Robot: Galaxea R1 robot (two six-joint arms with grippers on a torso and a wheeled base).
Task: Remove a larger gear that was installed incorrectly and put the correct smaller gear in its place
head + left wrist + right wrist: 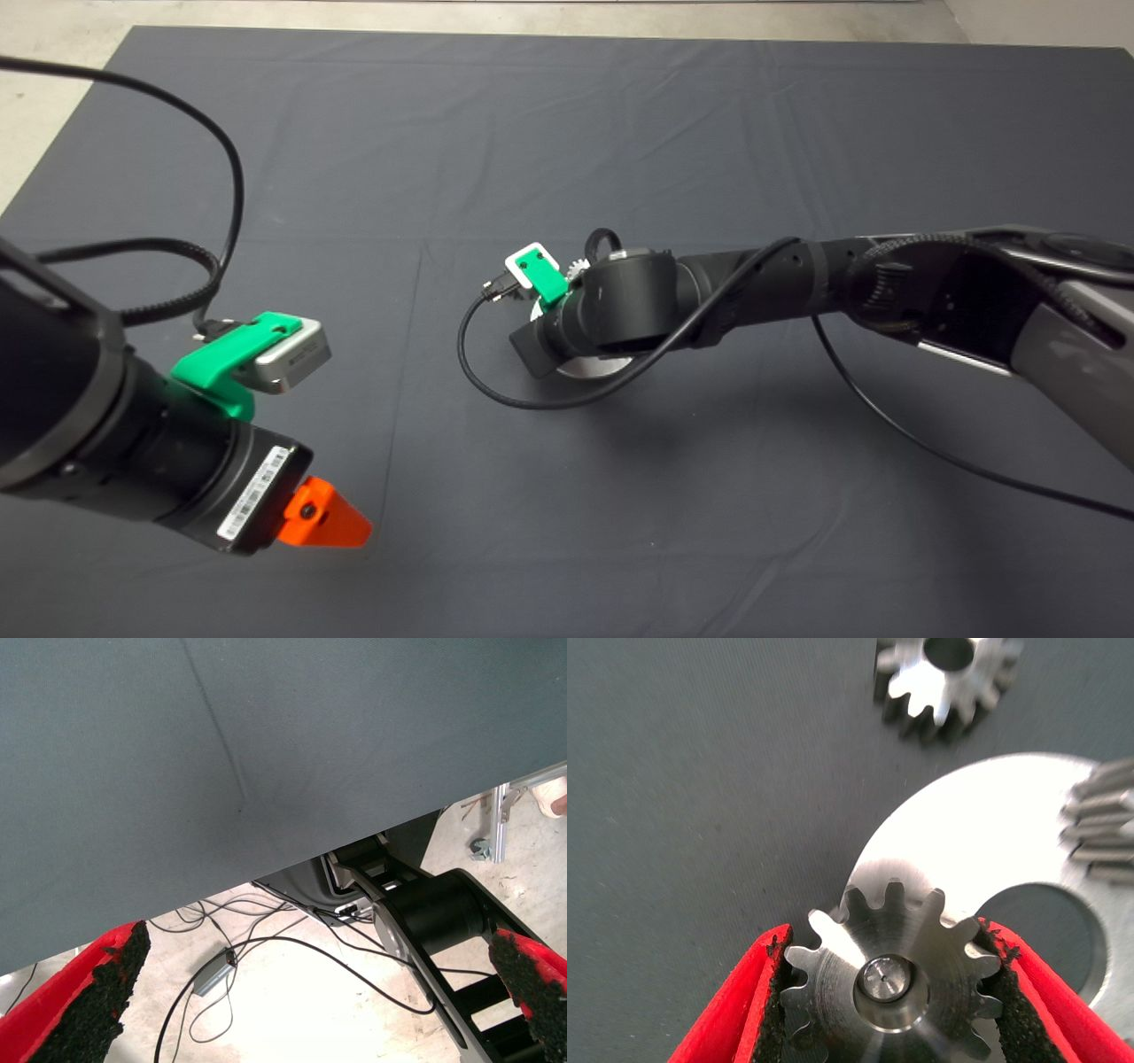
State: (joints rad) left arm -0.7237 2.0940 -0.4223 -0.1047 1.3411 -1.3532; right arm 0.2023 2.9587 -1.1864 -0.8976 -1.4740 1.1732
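Observation:
My right gripper (884,930) is shut on the larger gear (890,979), one black pad against its teeth on each side. The gear sits on a pin of a round silver plate (992,828). The smaller gear (948,678), with dark tooth flanks and a centre hole, lies loose on the mat beyond the plate. In the head view the right wrist (620,306) covers the gripper and the gears at mid-mat; only a sliver of the plate (595,366) shows. My left gripper (310,992) is open and empty at the mat's lower left, one red finger (323,518) showing.
A pale silvery gear (1103,828) stands on the plate's far side, and the plate has a large round hole (1045,935). A toothed edge (580,266) shows beside the right wrist. The left wrist view shows the mat's edge, cables on the floor and a black stand (434,912).

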